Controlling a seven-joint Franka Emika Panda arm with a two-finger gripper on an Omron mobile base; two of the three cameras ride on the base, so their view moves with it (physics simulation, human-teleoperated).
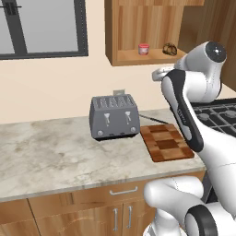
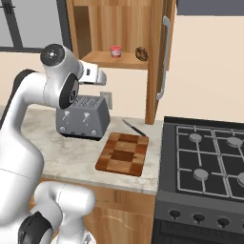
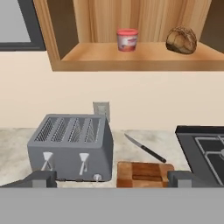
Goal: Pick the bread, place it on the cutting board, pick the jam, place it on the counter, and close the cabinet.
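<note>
The cabinet [image 1: 138, 27] hangs open over the counter [image 1: 55, 152]. On its shelf stand the jam [image 1: 144, 49], a pale jar with a red lid, and the bread [image 1: 170, 49], a brown knotted lump to its right. The hand view shows both, jam [image 3: 127, 40] and bread [image 3: 181, 40]. The chequered cutting board [image 1: 166, 142] lies bare on the counter, right of the toaster. My gripper [image 1: 156, 73] hovers above the toaster, below and in front of the shelf. Its fingertips [image 3: 39, 178] stand wide apart, open, with nothing between them.
A grey four-slot toaster [image 1: 114, 116] stands left of the board. A black-handled knife [image 3: 145, 148] lies behind the board. The open cabinet door [image 2: 159, 57] with its bar handle juts out toward me. A gas stove [image 2: 209, 162] adjoins the counter on the right.
</note>
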